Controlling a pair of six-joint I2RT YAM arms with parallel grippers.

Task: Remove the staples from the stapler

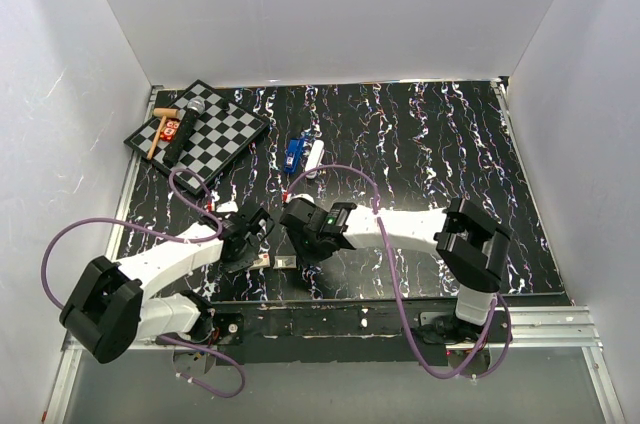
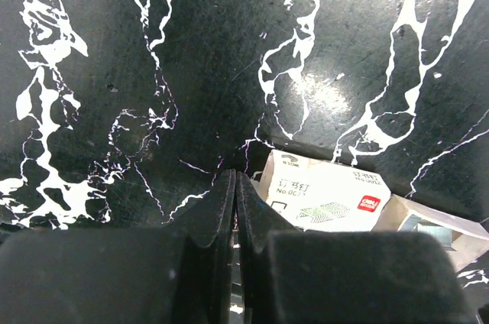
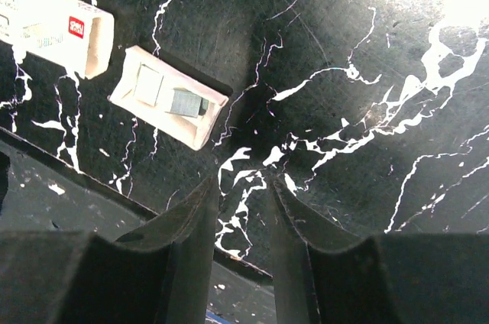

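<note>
Two hands hung low over the near worktop (image 1: 530,194). My left hand (image 2: 235,186) was pressed together, empty, beside the box sleeve (image 2: 328,200). Its tray (image 3: 200,127) held silvery staples (image 3: 183,102), likely set there to take more. My right hand (image 3: 243,186) stood half spread, empty. The stapler (image 1: 300,152) lay farther off, apart from both.

White walls (image 1: 330,4) on three sides, black bench (image 1: 430,134) — white marble-like veining, glare patches, metal rail (image 1: 550,322) at near edge
</note>
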